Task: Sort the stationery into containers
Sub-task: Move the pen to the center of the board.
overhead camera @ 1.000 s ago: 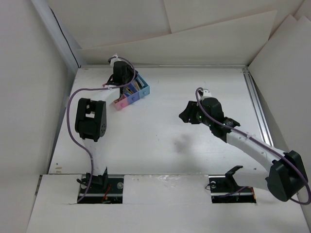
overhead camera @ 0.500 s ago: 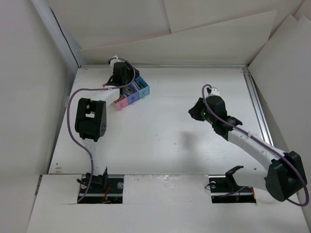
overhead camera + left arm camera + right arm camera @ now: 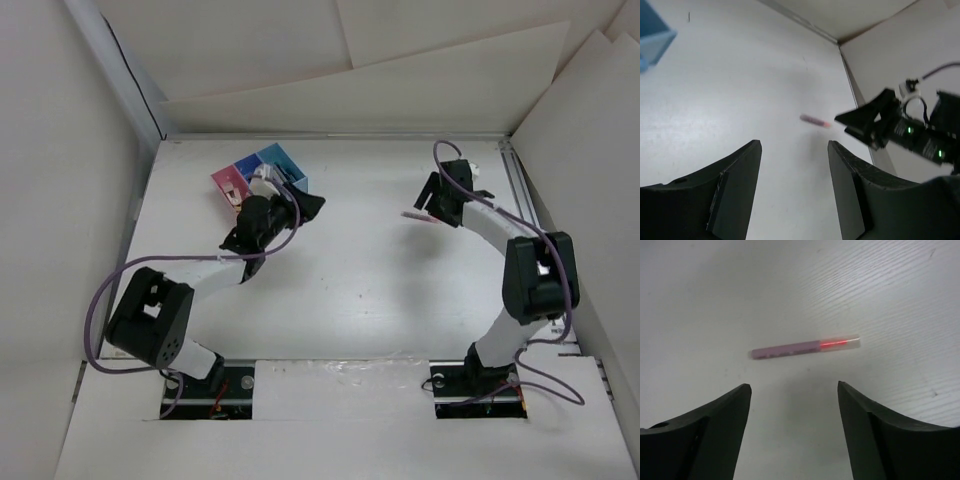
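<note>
Jaws wide like the left gripper's (image 3: 795, 145), the right gripper (image 3: 792, 389) hung over a slim pink-red plastic pen (image 3: 805, 346) that a glancing touch might roll.

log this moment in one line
left gripper: open, empty | right gripper: open, over pink-red pen | pen: flat on table, ungrasped

The pen (image 3: 805, 347) lies on the table (image 3: 400, 290) before the right pincer (image 3: 792, 386), containers (image 3: 222, 182) well left.
</note>
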Tool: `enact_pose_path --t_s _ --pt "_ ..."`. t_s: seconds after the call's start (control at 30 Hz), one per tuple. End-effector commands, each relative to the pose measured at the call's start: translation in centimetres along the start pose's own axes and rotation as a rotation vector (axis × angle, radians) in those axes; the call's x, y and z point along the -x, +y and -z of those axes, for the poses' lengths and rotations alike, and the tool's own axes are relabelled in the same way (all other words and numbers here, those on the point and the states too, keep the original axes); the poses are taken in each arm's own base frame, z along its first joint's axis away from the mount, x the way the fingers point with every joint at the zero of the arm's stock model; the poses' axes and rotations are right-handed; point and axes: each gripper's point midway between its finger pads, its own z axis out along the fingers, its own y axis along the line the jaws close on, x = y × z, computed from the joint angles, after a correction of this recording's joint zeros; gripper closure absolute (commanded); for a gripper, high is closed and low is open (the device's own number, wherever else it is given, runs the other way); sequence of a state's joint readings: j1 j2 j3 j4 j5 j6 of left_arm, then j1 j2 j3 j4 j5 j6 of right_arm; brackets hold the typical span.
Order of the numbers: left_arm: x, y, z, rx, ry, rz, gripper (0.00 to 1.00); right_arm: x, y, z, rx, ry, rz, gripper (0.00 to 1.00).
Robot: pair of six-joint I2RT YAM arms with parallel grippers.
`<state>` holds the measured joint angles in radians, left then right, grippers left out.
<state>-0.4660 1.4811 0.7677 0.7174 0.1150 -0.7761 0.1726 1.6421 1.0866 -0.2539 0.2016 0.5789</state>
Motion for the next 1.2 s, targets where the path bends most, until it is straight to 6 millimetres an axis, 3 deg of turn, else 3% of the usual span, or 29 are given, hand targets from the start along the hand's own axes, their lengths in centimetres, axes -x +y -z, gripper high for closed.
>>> enact_pose_path --t_s 0.0,0.1,0.27,0.57,0.63,0.8,1.0,1.17 --pt "-1.8 0.0 2.7 -0.089 0.033 0.047 0.48 1.6 -1.4 -1.7 -0.069 0.047 0.06 0.21" --pt "-3.3 0.0 4.0 -0.127 0.084 0.06 0.48 2.0 -0.5 -2.7 -0.041 0.07 0.106 0.14" --pt "-3.7 -0.4 5.3 -0.141 0.112 0.006 0.49 2.0 -0.5 -4.8 -0.049 0.117 0.175 0.06" --pt "-3.7 -1.6 6.4 -0.197 0.132 -0.025 0.52 2.3 -0.1 -7.6 0.003 0.18 0.138 0.06" --pt "-3.7 -1.7 6.4 -0.197 0.133 -0.025 0.52 1.9 0.1 -7.8 0.032 0.207 0.118 0.12" --pt "-3.4 -2.3 6.8 -0.218 0.127 -0.029 0.53 0.0 0.1 -7.2 0.118 0.279 0.048 0.19" --pt "-3.7 -2.1 6.7 -0.219 0.139 -0.037 0.54 -0.1 1.2 -5.1 0.228 0.283 -0.012 0.19" --pt "-3.8 -2.1 6.9 -0.218 0.14 -0.028 0.54 -1.8 1.5 -4.3 0.247 0.319 -0.002 0.19"
